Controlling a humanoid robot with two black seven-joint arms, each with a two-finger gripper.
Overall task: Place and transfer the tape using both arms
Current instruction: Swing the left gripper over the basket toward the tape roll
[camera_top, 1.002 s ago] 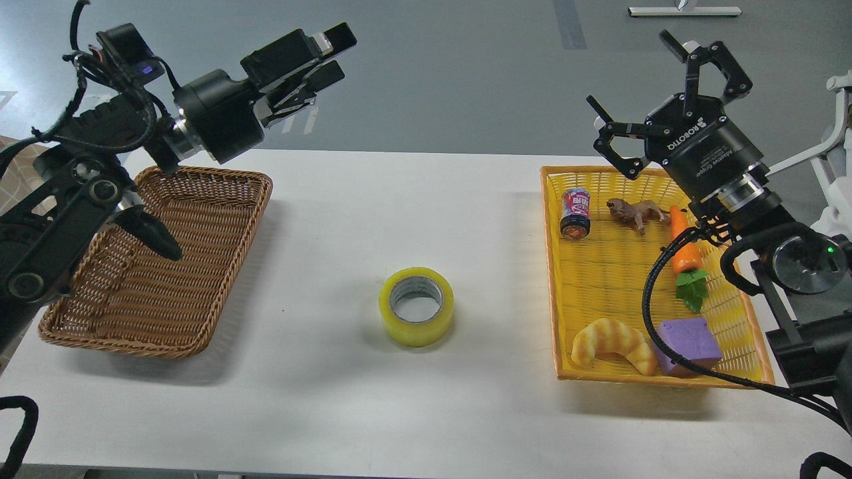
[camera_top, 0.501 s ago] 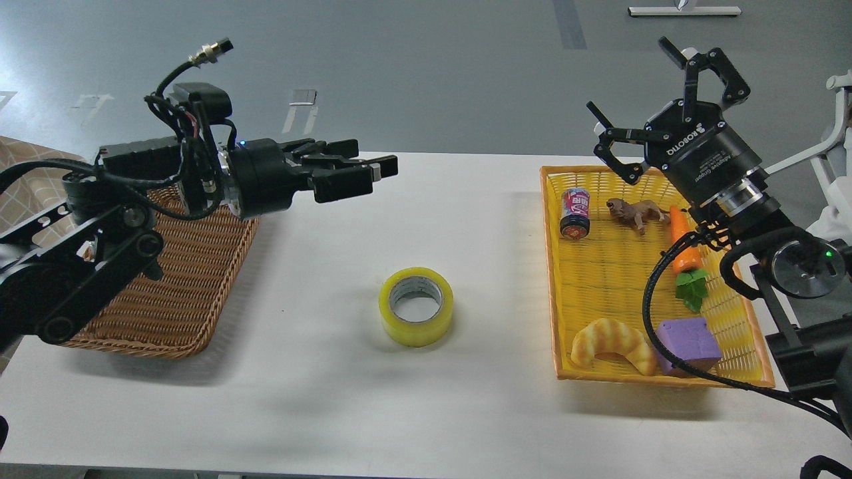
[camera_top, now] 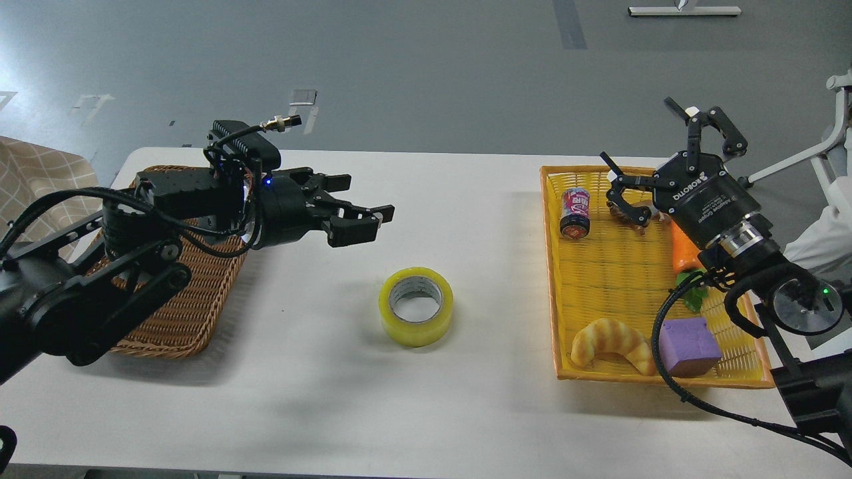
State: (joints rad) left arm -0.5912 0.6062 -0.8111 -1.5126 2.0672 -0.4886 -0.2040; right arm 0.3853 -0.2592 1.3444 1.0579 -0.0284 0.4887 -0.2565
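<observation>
The tape (camera_top: 417, 306), a yellow translucent roll with a grey-white core, lies flat on the white table (camera_top: 426, 399) near its middle. My left gripper (camera_top: 356, 211) is open and empty, hovering above the table up and to the left of the tape, fingers pointing right. My right gripper (camera_top: 659, 159) is open and empty, with fingers spread, above the far end of the yellow basket (camera_top: 558, 279) at the right.
A brown wicker basket (camera_top: 173, 326) sits at the left under my left arm. The yellow basket holds a small can (camera_top: 576, 212), a toy animal (camera_top: 622, 207), a carrot (camera_top: 684, 249), a croissant toy (camera_top: 611, 343) and a purple block (camera_top: 689, 346).
My left gripper has swung down and forward from high at the far left toward the tape. My right gripper has lowered over the yellow basket. The tape has not moved.
</observation>
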